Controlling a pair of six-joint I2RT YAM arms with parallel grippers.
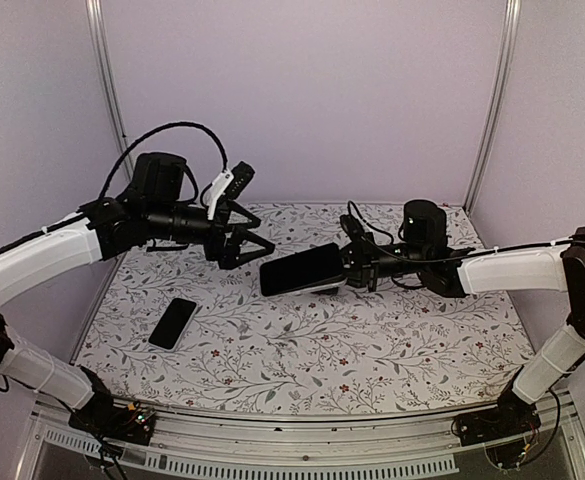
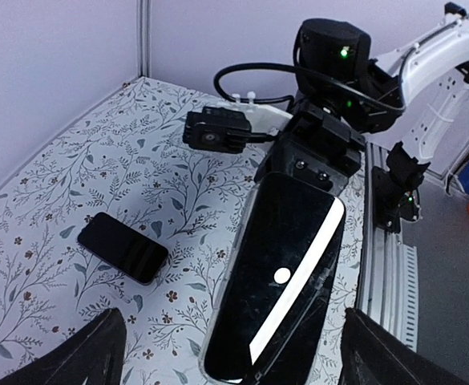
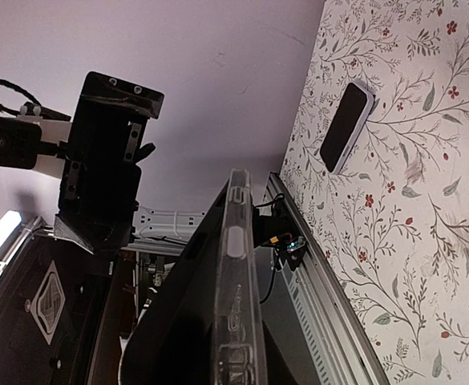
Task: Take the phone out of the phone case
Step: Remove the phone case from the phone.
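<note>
A black glossy phone (image 2: 286, 265) sits inside the clear phone case (image 2: 236, 261) and is held in the air over the middle of the table. My right gripper (image 1: 344, 268) is shut on the right end of the cased phone (image 1: 300, 269). The right wrist view looks along the case's translucent side edge (image 3: 238, 273), with its button covers showing, and my right gripper (image 3: 234, 365) clamps it at the bottom. My left gripper (image 1: 252, 250) stands open just left of the phone's free end. Its fingers (image 2: 98, 353) are still short of that end.
A second black phone (image 1: 173, 323) lies flat on the floral table cover (image 1: 372, 350) at the front left, also visible from both wrists (image 2: 123, 247) (image 3: 346, 128). Lavender walls close in the back and sides. An aluminium rail (image 1: 302, 440) runs along the near edge.
</note>
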